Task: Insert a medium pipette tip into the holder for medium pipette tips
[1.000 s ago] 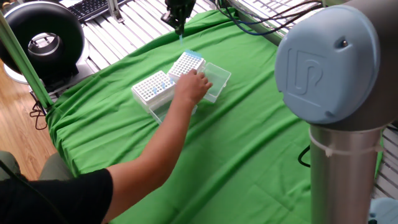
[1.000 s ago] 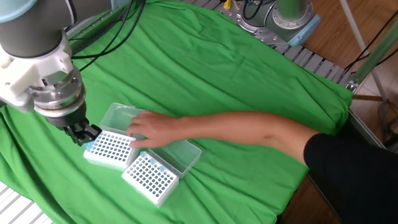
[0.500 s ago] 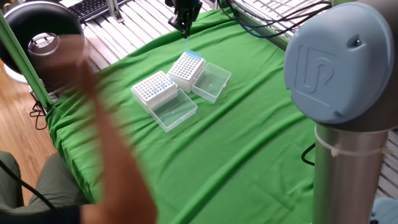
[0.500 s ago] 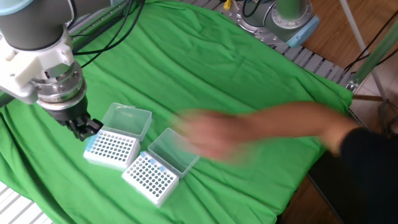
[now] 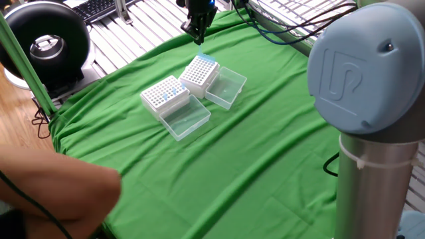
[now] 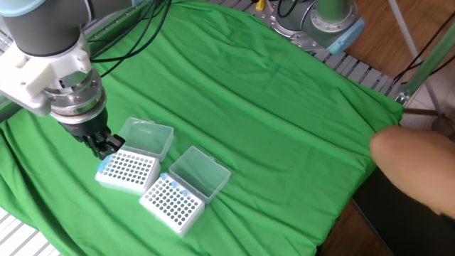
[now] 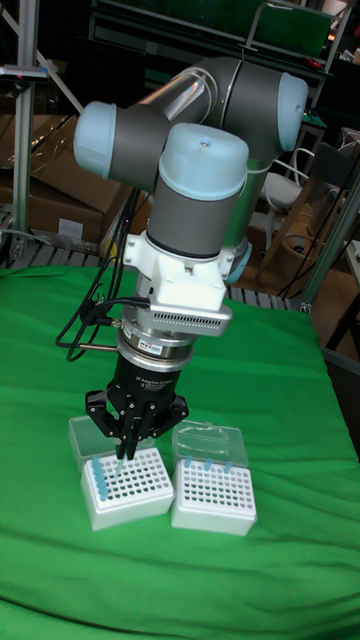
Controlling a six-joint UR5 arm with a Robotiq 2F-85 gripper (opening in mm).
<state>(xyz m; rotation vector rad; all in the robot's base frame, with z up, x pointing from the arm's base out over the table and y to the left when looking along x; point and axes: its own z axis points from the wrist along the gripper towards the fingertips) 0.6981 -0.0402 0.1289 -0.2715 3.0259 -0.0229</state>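
The holder for medium pipette tips point(image 5: 199, 71) point(image 6: 128, 171) point(image 7: 126, 491) is the taller white block with a dense hole grid and a row of blue tips along one edge. Its clear lid point(image 5: 226, 87) point(image 6: 146, 135) lies open beside it. My gripper point(image 5: 198, 30) point(image 6: 106, 146) point(image 7: 126, 442) hangs just above the holder's edge, fingers closed on a thin medium pipette tip point(image 5: 199, 42) point(image 7: 123, 455) that points down at the grid. The tip's end is above the holes, apart from them.
A second, lower white rack point(image 5: 164, 93) point(image 6: 170, 203) point(image 7: 213, 496) with its open clear lid point(image 5: 186, 117) point(image 6: 201, 171) stands right beside the holder. A person's arm point(image 5: 56, 194) point(image 6: 418, 165) sits at the table's edge. Green cloth point(image 5: 265, 146) covers the table.
The person's hand, which rested on the racks, has pulled back to the table's edge. My gripper with the tip has shifted slightly over the holder.
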